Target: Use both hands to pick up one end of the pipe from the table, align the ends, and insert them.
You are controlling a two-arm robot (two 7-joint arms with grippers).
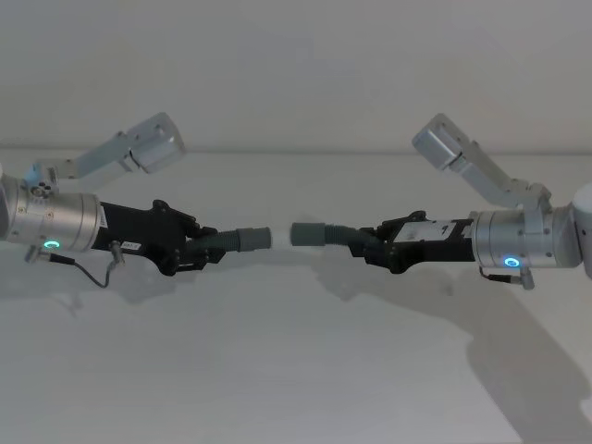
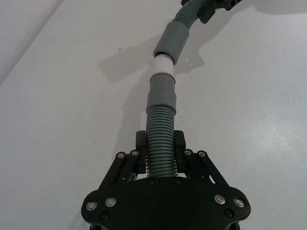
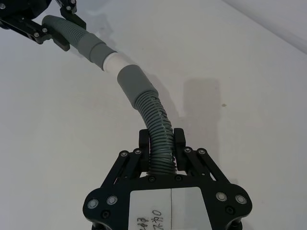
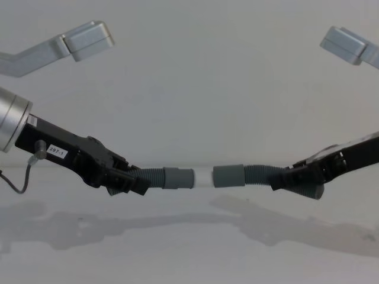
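Above the white table (image 1: 296, 370), two robot arms reach toward each other from either side, each holding one piece of dark grey corrugated pipe in the air. On the left, the left gripper (image 1: 205, 248) pinches the ribbed part of the left pipe piece (image 1: 236, 240), its black fingers (image 2: 139, 143) pressed against both sides of the hose. That piece ends in a smooth grey cuff (image 4: 179, 177) with a short white tip (image 4: 202, 177) sticking out toward the middle. On the right, the right gripper (image 1: 363, 242) likewise pinches the ribbed part of the right pipe piece (image 1: 335, 235), which curves slightly and ends in its own smooth grey cuff (image 4: 228, 176).

From the chest view, the two cuffs face each other at the same height, nearly in a line, with the white tip reaching up to the mouth of the right cuff. Whether the tip has entered that cuff cannot be told. Shadows of both arms lie on the table beneath.
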